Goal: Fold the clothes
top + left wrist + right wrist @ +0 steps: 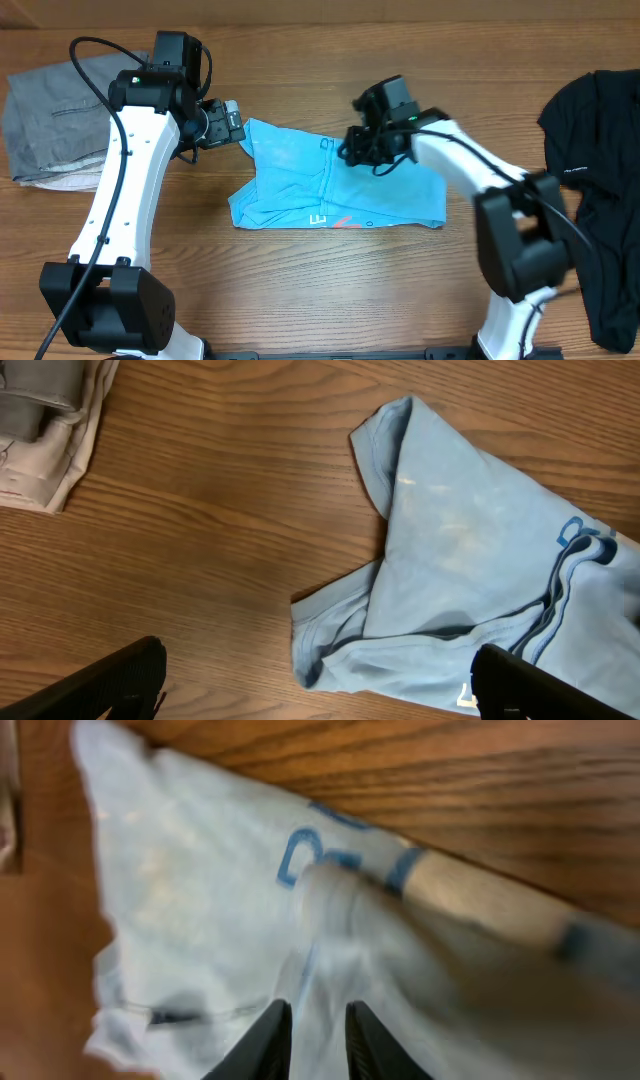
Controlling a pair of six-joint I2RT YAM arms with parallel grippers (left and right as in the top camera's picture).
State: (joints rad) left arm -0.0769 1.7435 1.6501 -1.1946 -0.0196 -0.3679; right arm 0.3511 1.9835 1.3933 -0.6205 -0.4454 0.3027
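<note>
Though blurred beyond reading, blue print (300,855) on T-shirt (330,180); left end effector (315,678) wide open, right end effector (310,1040): state unclear.

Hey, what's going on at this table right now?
Two robot arms are folding a light blue T-shirt on a wooden table. It lies partly folded in the middle. The left gripper is wide open beside its far left corner, holding nothing. The right gripper sits over the top edge, fingers barely apart; whether it grips cloth is unclear. Grey clothes lie left, a black garment right.
</note>
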